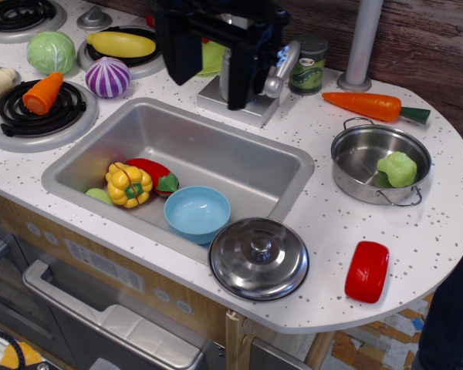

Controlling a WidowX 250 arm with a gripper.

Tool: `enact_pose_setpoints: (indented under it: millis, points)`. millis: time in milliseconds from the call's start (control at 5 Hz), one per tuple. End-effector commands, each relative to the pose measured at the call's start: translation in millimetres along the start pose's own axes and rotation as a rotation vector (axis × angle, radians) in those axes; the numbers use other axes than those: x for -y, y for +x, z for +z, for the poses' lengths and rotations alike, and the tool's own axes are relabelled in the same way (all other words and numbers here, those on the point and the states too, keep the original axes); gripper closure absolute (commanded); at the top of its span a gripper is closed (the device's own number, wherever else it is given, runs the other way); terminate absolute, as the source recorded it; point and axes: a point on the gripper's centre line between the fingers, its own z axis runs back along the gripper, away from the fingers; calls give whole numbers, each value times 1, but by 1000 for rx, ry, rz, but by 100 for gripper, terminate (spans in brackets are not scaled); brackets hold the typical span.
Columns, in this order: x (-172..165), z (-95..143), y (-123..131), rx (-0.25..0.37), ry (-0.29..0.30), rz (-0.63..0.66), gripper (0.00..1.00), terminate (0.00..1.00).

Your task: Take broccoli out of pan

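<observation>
The pale-green broccoli lies inside the shiny steel pan at the right of the counter, against its right wall. My black gripper hangs at the top centre, over the back edge of the sink and in front of the faucet, well to the left of the pan. Its two fingers point down with a gap between them, and nothing is held.
The sink holds a yellow pepper, a red pepper and a light-blue bowl. A steel lid and a red block lie near the front edge. A carrot, a can and a grey post stand behind the pan.
</observation>
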Motion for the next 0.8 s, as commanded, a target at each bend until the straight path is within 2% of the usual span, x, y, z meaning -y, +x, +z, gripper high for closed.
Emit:
enact_pose_setpoints:
  millis: [0,400,600]
  points:
    - [25,4,31,67,9,57,0,0]
    - [71,-21,108,114,37,111,0,0]
    - [83,-42,134,143,25,102,0,0]
